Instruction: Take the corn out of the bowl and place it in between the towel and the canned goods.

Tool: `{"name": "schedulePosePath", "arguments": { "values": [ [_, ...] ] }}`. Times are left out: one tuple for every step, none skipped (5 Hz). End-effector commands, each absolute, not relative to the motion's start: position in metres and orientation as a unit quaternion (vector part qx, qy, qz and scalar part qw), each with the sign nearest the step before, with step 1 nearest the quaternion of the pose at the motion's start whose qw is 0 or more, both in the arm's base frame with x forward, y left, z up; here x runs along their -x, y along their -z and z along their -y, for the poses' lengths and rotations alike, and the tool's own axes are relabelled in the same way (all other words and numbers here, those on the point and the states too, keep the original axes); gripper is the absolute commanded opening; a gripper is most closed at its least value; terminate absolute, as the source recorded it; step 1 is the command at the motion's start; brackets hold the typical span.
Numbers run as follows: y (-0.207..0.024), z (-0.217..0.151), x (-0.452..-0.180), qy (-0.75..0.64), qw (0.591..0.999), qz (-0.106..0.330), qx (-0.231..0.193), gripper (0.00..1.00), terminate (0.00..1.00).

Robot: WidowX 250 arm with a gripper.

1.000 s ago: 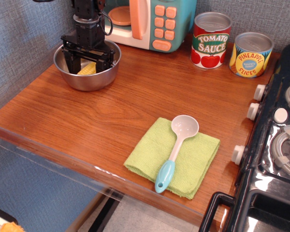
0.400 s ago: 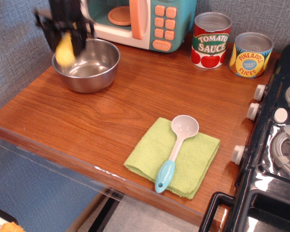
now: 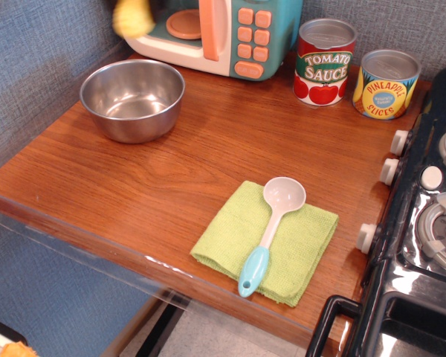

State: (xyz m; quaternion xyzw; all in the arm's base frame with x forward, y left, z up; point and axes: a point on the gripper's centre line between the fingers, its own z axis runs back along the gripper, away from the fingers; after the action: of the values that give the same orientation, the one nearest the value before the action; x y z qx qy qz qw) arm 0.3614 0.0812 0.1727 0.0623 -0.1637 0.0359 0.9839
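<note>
The yellow corn [image 3: 132, 18] hangs blurred in the air at the top edge, above and behind the bowl and in front of the toy microwave. My gripper holds it from above and is itself cut off by the top edge. The steel bowl [image 3: 133, 100] stands empty at the back left of the counter. The lime-green towel [image 3: 305, 249] lies near the front edge with a spoon on it. The red Tomato Sauce can [image 3: 325, 62] and the yellow Pineapple Slices can [image 3: 386, 83] stand at the back right.
A teal and white toy microwave [image 3: 230, 33] stands at the back, between the bowl and the cans. A grey and teal spoon [image 3: 271, 227] lies across the towel. A black toy stove [image 3: 427, 223] borders the counter on the right. Bare wood [image 3: 312, 149] lies between the towel and the cans.
The gripper shut on the corn in the bowl, then lifted it out and up. The corn now sits higher and a little to the right, and the bowl is empty.
</note>
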Motion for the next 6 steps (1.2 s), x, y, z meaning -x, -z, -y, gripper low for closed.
{"name": "schedulePosePath", "arguments": {
  "values": [
    [-0.128,0.01,-0.37,0.004,0.994,0.1,-0.034,0.0,0.0],
    [-0.11,0.061,-0.369,-0.031,0.995,0.086,-0.036,0.0,0.0],
    [-0.089,0.103,-0.365,-0.04,0.996,0.071,-0.028,0.0,0.0],
    [-0.07,0.104,-0.363,-0.051,0.996,0.069,-0.015,0.0,0.0],
    [-0.052,0.101,-0.365,-0.066,0.995,0.068,-0.008,0.0,0.0],
    [-0.046,0.1,-0.368,-0.068,0.995,0.07,-0.012,0.0,0.0]
  ]
}}
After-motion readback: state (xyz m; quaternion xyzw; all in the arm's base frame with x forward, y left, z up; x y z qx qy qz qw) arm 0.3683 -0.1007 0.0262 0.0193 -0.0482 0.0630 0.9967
